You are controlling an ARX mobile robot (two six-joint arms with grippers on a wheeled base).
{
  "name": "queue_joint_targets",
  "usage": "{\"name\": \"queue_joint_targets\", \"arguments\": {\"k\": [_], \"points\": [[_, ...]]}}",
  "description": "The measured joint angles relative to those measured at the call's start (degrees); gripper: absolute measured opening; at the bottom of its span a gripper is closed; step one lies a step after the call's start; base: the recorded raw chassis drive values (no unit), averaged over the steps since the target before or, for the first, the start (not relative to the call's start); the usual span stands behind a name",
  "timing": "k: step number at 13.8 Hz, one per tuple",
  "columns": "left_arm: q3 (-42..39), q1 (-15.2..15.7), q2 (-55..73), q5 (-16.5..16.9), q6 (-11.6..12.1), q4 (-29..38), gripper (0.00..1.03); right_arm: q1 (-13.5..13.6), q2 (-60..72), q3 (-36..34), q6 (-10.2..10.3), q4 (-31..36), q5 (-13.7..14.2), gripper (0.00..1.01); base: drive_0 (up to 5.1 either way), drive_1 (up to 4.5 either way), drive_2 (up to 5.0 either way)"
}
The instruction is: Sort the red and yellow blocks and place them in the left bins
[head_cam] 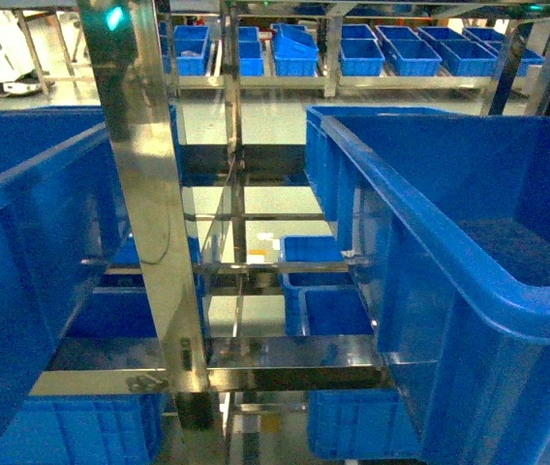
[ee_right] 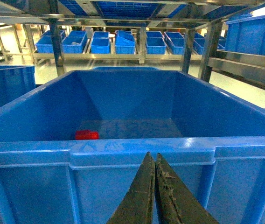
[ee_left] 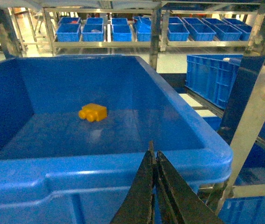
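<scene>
The yellow block [ee_left: 93, 112], a brick with two studs, lies on the floor of a deep blue bin [ee_left: 123, 165]. My left gripper [ee_left: 154, 148] is shut and empty, outside that bin, in front of its near rim. The red block [ee_right: 86, 135] rests on the floor of another blue bin [ee_right: 142, 149], near its front left. My right gripper [ee_right: 153, 154] is also shut with nothing in it, just short of that bin's near wall. In the head view neither gripper nor block shows, only a large blue bin on the left [head_cam: 23, 242] and one on the right [head_cam: 469, 223].
A shiny steel rack post [head_cam: 149, 194] and cross rails [head_cam: 285, 354] stand between the two bins. Smaller blue crates [head_cam: 323, 281] sit on lower shelves, and several more line the far shelves [head_cam: 352, 53]. A steel upright [ee_left: 254, 107] rises right of the left gripper.
</scene>
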Motion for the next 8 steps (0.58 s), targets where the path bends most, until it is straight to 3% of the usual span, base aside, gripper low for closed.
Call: {"name": "queue_joint_targets", "arguments": {"k": [6, 8], "points": [[-0.02, -0.04, -2.51, -0.15, 0.00, -0.24, 0.02, 0.00, 0.00, 0.00, 0.00, 0.02, 0.00, 0.02, 0.0, 0.00, 0.0], [-0.02, -0.04, -2.51, -0.15, -0.07, -0.31, 0.05, 0.00, 0.00, 0.00, 0.00, 0.02, 0.00, 0.10, 0.0, 0.00, 0.0]]}}
